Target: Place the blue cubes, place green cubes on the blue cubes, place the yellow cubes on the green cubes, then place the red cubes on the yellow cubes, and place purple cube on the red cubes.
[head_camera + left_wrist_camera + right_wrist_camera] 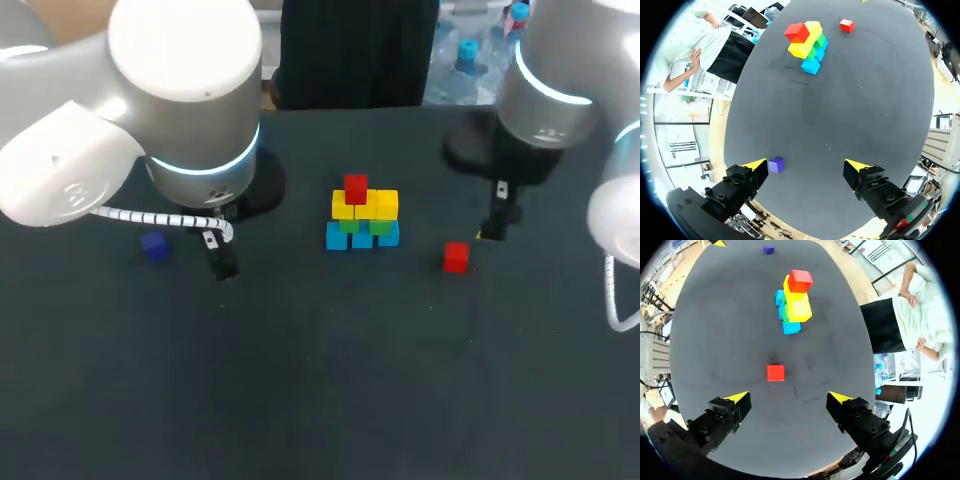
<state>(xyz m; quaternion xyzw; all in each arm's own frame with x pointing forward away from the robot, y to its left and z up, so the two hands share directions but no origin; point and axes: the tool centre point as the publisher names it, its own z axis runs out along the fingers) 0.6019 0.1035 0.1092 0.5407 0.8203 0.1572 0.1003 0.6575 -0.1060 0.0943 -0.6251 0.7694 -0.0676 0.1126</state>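
A pyramid of cubes (362, 214) stands mid-table: blue ones at the bottom, green above, then yellow, with one red cube (355, 187) on top. A second red cube (455, 257) lies loose to its right, just ahead of my open right gripper (789, 398), as the red cube (775, 373) shows in the right wrist view. The purple cube (154, 247) lies at the left. In the left wrist view the purple cube (776, 165) sits beside one fingertip of my open left gripper (806, 165), untouched. The pyramid (807, 42) stands far ahead.
The dark table (300, 380) spreads wide in front of the pyramid. My left gripper (218, 258) hangs just right of the purple cube; my right gripper (493, 228) hangs up and right of the loose red cube. The far table edge runs behind the pyramid.
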